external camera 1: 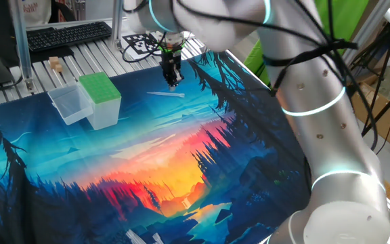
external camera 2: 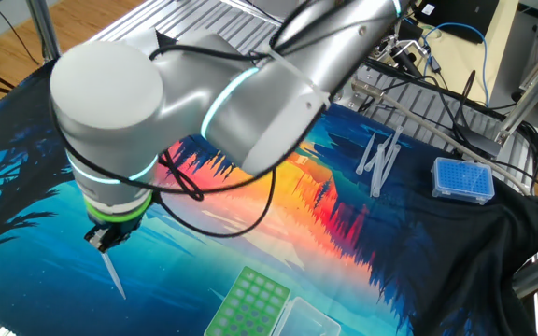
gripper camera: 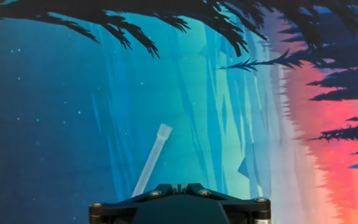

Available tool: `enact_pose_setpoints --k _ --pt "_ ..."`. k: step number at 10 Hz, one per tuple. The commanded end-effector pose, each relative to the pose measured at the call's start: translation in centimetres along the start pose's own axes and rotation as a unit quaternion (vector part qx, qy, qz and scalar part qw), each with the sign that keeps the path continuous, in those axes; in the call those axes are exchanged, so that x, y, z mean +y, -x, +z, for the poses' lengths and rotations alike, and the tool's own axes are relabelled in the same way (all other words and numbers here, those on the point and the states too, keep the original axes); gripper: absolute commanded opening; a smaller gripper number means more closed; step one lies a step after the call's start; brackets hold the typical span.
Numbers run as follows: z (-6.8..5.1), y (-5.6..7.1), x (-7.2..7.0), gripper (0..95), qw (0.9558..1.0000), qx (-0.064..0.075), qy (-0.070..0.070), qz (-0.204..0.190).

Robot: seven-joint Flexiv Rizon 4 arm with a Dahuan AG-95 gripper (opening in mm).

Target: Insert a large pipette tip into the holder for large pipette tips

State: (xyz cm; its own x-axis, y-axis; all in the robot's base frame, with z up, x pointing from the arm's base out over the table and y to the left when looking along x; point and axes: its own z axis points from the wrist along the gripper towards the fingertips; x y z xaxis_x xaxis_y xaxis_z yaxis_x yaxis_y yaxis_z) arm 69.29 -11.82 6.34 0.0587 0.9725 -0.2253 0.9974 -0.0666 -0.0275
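The large pipette tip [external camera 1: 166,94] lies flat on the blue part of the printed mat. It also shows in the other fixed view [external camera 2: 114,273] and in the hand view [gripper camera: 152,157], with its wide end pointing away. My gripper [external camera 1: 173,84] hangs just above the tip, close to one end of it. In the hand view its fingertips [gripper camera: 179,185] meet at the bottom edge, to the right of the tip, with nothing between them. The green-topped holder [external camera 1: 100,89] stands to the left on the mat and shows at the bottom of the other fixed view [external camera 2: 248,303].
The holder's clear plastic lid hangs open at its side. Several more pipette tips [external camera 2: 378,159] and a blue tip box [external camera 2: 462,179] lie at the far side of the mat. A keyboard [external camera 1: 70,35] sits on the slatted table behind it.
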Motion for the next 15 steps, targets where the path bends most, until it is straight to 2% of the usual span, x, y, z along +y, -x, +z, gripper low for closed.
enact_pose_setpoints --k 1,2,4,7,8,11,15 --pt "0.2 0.4 1.2 0.0 1.0 0.008 -0.002 0.003" --pt "0.8 0.9 2.7 0.0 1.0 0.005 -0.001 0.005" --pt "1.4 1.6 4.4 0.0 0.9999 -0.002 0.001 0.011" --pt "1.4 3.0 6.2 0.0 0.9996 -0.006 -0.003 0.028" --pt "1.3 3.4 6.5 0.0 0.9995 -0.007 -0.01 0.028" --pt "1.2 3.9 7.0 0.0 0.9994 -0.006 -0.013 0.033" --pt "1.2 3.9 7.0 0.0 0.9991 -0.005 -0.012 0.04"
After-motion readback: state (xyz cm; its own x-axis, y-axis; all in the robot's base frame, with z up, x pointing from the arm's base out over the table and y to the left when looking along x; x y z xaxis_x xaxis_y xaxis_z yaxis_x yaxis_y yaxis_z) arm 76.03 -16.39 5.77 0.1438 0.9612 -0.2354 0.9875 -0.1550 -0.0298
